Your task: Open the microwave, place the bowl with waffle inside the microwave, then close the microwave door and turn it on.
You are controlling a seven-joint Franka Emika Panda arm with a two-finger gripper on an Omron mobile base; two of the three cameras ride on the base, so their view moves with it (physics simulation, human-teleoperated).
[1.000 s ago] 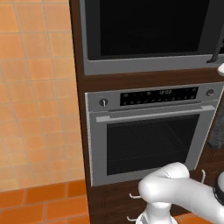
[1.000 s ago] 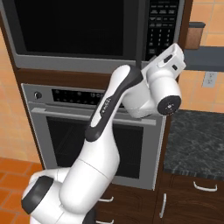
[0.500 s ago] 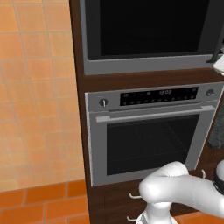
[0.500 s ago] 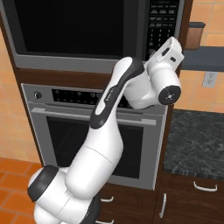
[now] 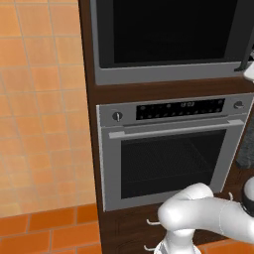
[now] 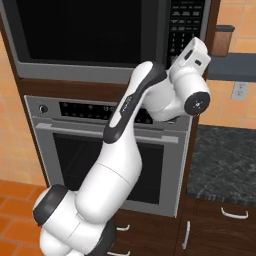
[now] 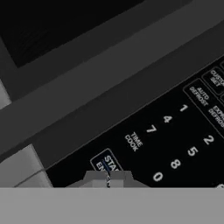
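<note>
The microwave [image 5: 168,74] is built into the wood column above the oven. Its door [image 6: 85,30], a black glass panel, stands closed, with the black handle bar [image 5: 246,49] at its right edge. My arm reaches up to the keypad [image 6: 182,20] right of the door. In the hand view my gripper [image 7: 108,178] is shut, its fingertips together right at the START button [image 7: 107,164], with number keys [image 7: 175,164] beside it. I cannot tell whether the tips touch the button. The bowl and waffle are out of view.
A silver oven [image 5: 168,154] with knobs and a display sits below the microwave. A dark stone counter [image 6: 225,155] with drawers lies to the right, and a shelf with a jar [image 6: 224,40] above it. An orange tiled wall [image 5: 39,124] is on the left.
My hand has risen along the microwave's right side, from below the keypad up to its lower keys. The door has stayed closed.
</note>
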